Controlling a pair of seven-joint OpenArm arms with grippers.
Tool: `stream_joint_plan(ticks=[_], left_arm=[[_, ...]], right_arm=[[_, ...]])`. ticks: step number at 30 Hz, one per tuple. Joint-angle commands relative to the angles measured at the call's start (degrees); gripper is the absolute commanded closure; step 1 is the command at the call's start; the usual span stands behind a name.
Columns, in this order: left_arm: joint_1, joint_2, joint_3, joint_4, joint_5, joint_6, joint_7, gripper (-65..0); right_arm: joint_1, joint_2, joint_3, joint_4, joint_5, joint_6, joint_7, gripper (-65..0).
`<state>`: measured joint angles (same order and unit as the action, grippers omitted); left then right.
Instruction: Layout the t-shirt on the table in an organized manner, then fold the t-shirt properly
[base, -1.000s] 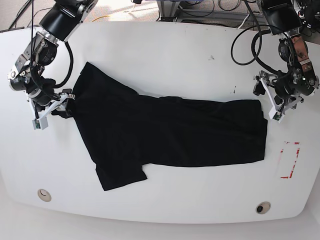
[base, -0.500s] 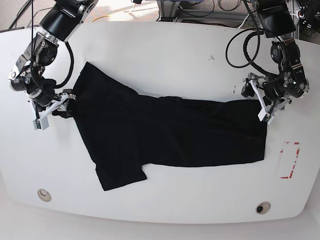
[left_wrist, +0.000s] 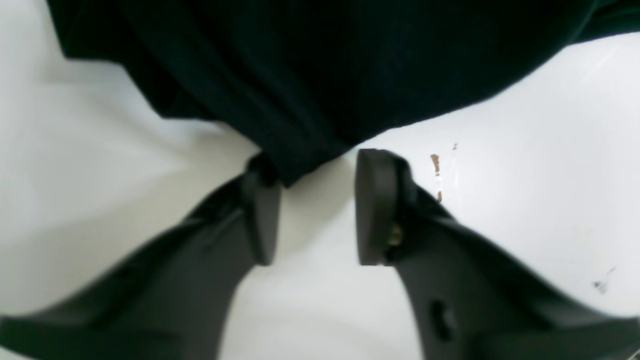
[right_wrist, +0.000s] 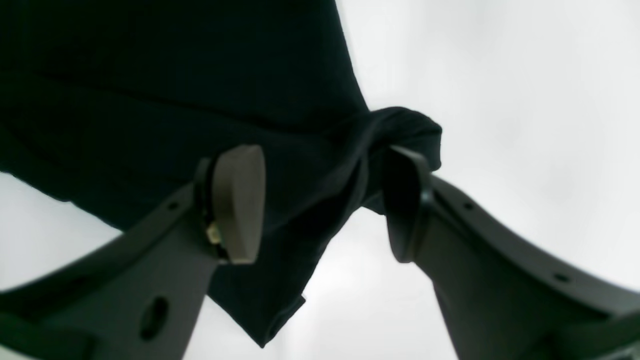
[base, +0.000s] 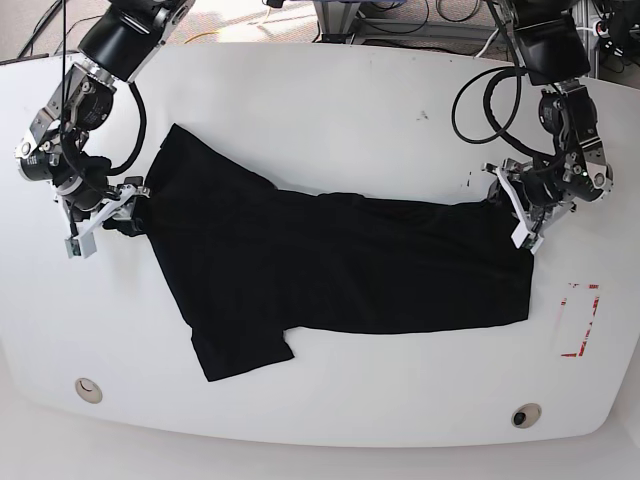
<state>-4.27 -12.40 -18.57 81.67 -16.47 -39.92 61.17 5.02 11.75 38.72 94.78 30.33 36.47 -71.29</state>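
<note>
The white table (base: 330, 110) is covered across its middle by the black t-shirt (base: 340, 270), spread flat. A bunched sleeve fold is straddled by the right end effector (right_wrist: 320, 200), jaws parted. The hem corner is met by the left end effector (left_wrist: 315, 205), jaws narrow, not pinched.

Bright even light; soft shadows; wrist views blurred, wide-angle distortion at edges.
</note>
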Motion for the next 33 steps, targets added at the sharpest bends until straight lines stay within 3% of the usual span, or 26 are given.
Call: stream_joint_plan(ticks=[1,8,17,25,33], left_arm=[[-1.0,-0.7,-0.1,0.8,-0.8,-0.1,-0.9,-12.4],[-1.0,-1.0,-0.1,1.2,-0.8,-0.1,-0.9,0.0],[-1.0,-1.1,-0.4,1.3,-0.8,-0.1,-0.9,-0.3],[-0.3,-2.1,-0.5,3.7,-0.9,-0.1,-0.9,-0.3],[0.2,-2.1,-0.4,4.9,-0.8,-0.1,-0.9,-0.3]], right_arm=[[0.5,1.0,0.2,1.1,0.9,0.4,0.9,-33.0],[-1.3,1.1,0.6,1.1,0.5,0.2,1.2,-32.0],[-3.0,2.6,0.6,-2.3,0.4,0.1,1.5,-32.0],[-4.4,4.0,0.4,-9.7,0.7,0.1,5.8,-32.0],[-5.1,4.1,0.3,-10.9,0.9,0.5,5.6,-33.3]])
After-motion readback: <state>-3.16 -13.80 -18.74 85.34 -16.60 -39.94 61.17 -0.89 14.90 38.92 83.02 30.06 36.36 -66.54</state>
